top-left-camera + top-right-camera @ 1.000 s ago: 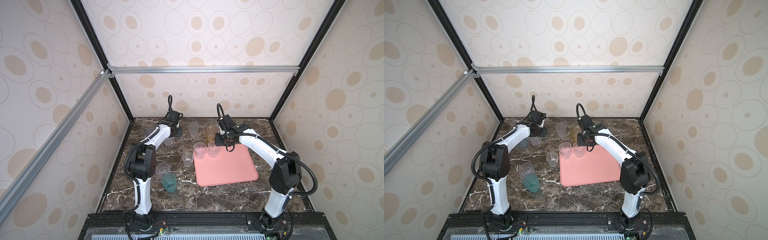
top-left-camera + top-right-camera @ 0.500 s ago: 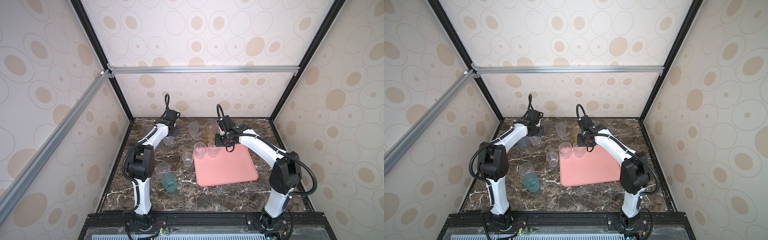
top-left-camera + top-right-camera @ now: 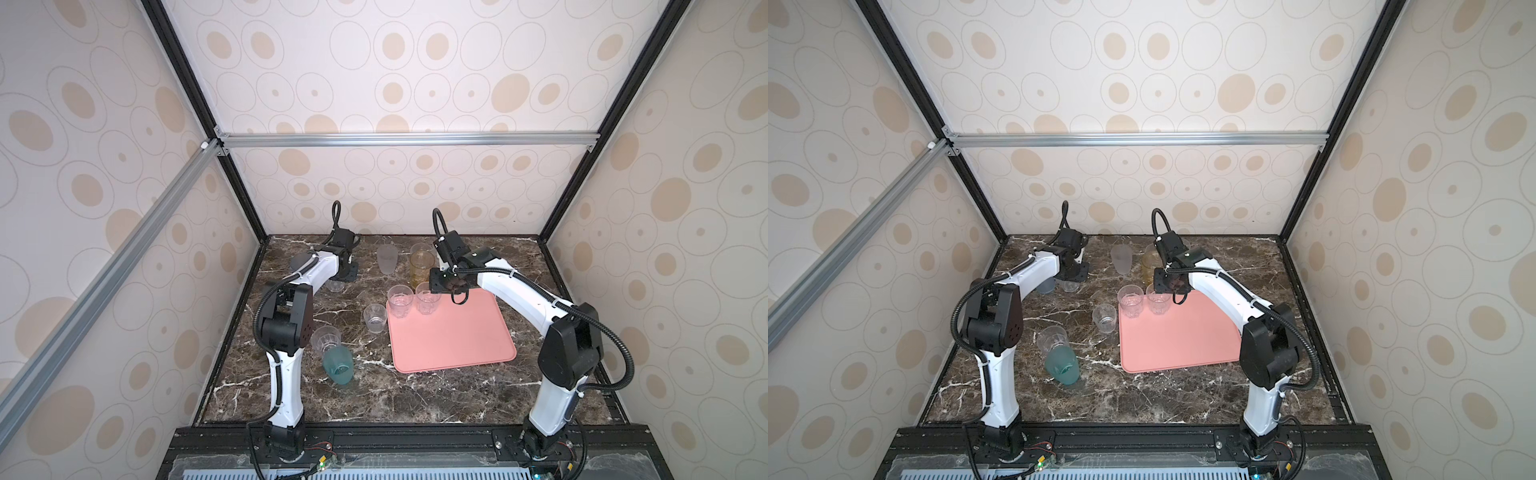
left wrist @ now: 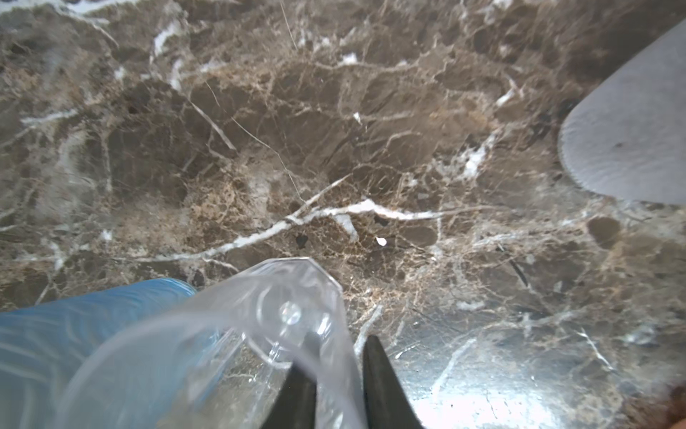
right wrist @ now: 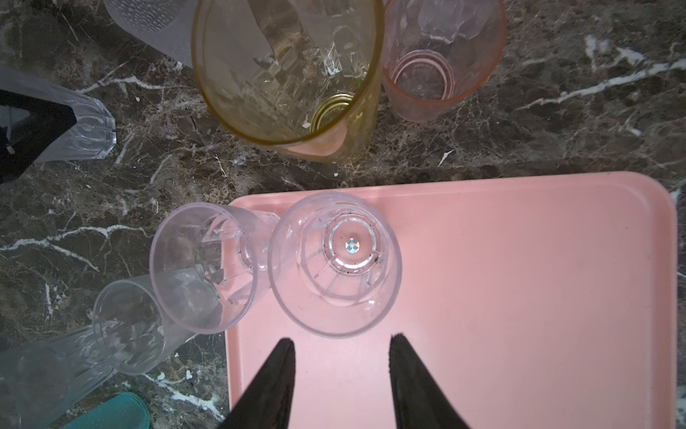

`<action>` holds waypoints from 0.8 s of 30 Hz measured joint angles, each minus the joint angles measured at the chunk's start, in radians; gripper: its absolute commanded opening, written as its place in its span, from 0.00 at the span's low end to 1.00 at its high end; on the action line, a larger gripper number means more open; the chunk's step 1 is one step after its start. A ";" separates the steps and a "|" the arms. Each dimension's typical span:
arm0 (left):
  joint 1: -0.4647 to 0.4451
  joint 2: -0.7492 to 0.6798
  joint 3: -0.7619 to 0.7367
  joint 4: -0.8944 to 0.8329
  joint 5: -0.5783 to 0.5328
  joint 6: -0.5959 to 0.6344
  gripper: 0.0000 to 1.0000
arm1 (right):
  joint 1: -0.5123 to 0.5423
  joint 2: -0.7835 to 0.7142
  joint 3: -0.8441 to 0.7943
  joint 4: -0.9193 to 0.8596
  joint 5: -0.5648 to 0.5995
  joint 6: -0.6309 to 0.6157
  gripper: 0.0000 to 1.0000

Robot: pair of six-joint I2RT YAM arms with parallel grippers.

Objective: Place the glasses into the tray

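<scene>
Meanwhile, two clear glasses [image 3: 400,300] stand at the tray's [image 3: 457,332] eleven o'clock corner; right gripper [image 5: 341,338] gapes empty, left gripper [image 4: 339,338] pinches a third glass [image 4: 282,297].

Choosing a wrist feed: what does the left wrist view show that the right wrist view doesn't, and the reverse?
Left wrist only: the ribbed blue-grey tumbler clearly, and a short clear tumbler with the left gripper straddling its wall. Right wrist only: the salmon-pink tray, a tall amber glass, the open right gripper. Both: the dark marble tabletop and a frosted whitish glass.
</scene>
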 measured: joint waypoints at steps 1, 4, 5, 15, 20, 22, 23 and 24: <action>0.000 0.000 0.000 -0.003 0.002 0.003 0.07 | 0.001 0.000 0.000 0.000 0.000 0.000 0.44; 0.000 -0.008 0.000 0.004 0.018 0.006 0.00 | 0.002 0.000 0.000 0.000 0.004 0.000 0.44; 0.000 -0.014 0.000 0.000 0.023 0.006 0.00 | 0.002 0.000 0.000 0.000 0.006 0.000 0.44; -0.092 -0.299 -0.002 -0.054 0.044 0.005 0.00 | 0.002 -0.031 0.000 -0.003 0.050 0.006 0.44; -0.293 -0.460 0.002 -0.066 0.044 -0.005 0.00 | -0.017 -0.129 -0.043 -0.004 0.074 0.017 0.44; -0.378 -0.486 0.002 -0.073 0.056 -0.020 0.00 | -0.037 -0.186 -0.087 -0.001 0.080 0.027 0.45; -0.426 -0.492 0.002 -0.079 0.062 -0.030 0.00 | -0.053 -0.218 -0.115 0.000 0.083 0.032 0.45; -0.464 -0.494 0.002 -0.081 0.066 -0.039 0.00 | -0.070 -0.246 -0.140 0.001 0.085 0.035 0.45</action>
